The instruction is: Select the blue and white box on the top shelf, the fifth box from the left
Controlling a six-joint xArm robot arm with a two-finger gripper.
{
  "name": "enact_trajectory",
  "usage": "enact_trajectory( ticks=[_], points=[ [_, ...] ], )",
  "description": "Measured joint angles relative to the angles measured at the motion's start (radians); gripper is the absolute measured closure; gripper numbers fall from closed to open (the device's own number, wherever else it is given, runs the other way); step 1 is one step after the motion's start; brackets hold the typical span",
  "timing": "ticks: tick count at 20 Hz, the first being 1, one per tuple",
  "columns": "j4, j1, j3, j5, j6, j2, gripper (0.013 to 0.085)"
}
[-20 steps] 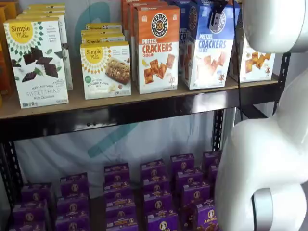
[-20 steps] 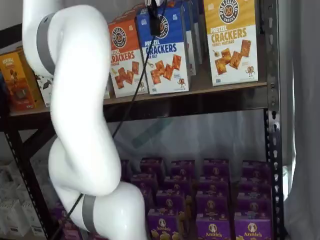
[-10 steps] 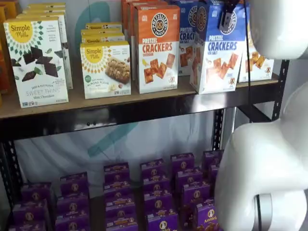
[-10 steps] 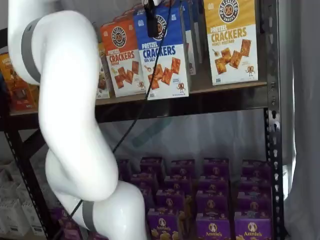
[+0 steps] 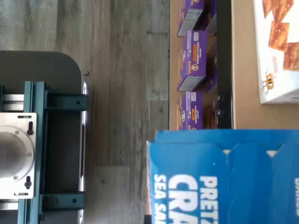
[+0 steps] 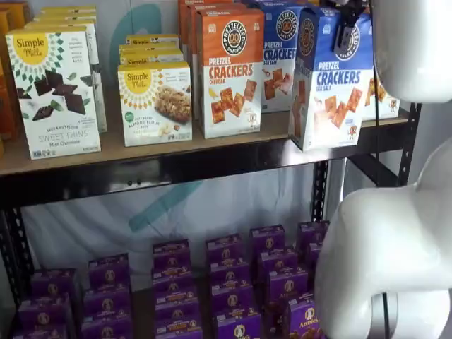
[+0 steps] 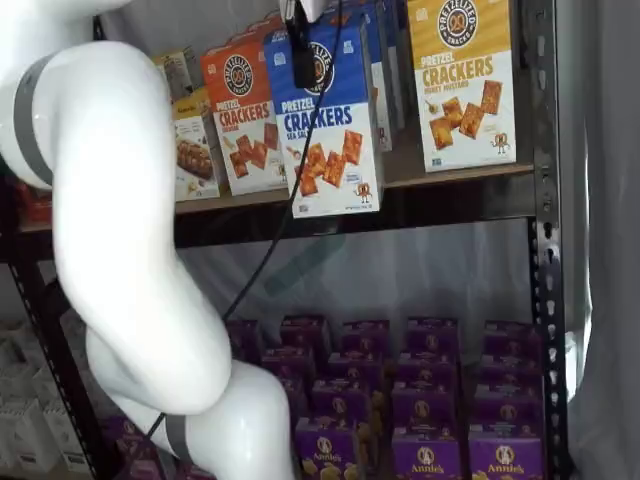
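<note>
The blue and white box point(image 6: 330, 81) reads "PRETZEL CRACKERS SEA SALT". It hangs out in front of the top shelf point(image 6: 176, 166), its bottom past the black front rail and clear of the board. It also shows in a shelf view point(image 7: 325, 130) and in the wrist view point(image 5: 224, 177), close up. My gripper point(image 6: 345, 39) is shut on the top of the box. Only one black finger shows on the box front in each shelf view, with a cable beside it point(image 7: 300, 48).
An orange "CHEDDAR" box point(image 6: 229, 70) stands left of the gap and more blue boxes point(image 6: 279, 56) stand behind it. A yellow-topped cracker box point(image 7: 465, 80) stands to the right. Small purple boxes point(image 6: 226, 282) fill the lower level. My white arm point(image 7: 130, 230) stands before the shelves.
The blue and white box has come forward out of its row and off the shelf's front edge, held by the gripper. The arm has drawn back with it.
</note>
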Motion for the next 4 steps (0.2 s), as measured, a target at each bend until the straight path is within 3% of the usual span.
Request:
enact_trajectory(
  ticks=[4],
  points=[
    [0.001,-0.008,0.026,0.001,-0.008,-0.020,0.0410]
  ],
)
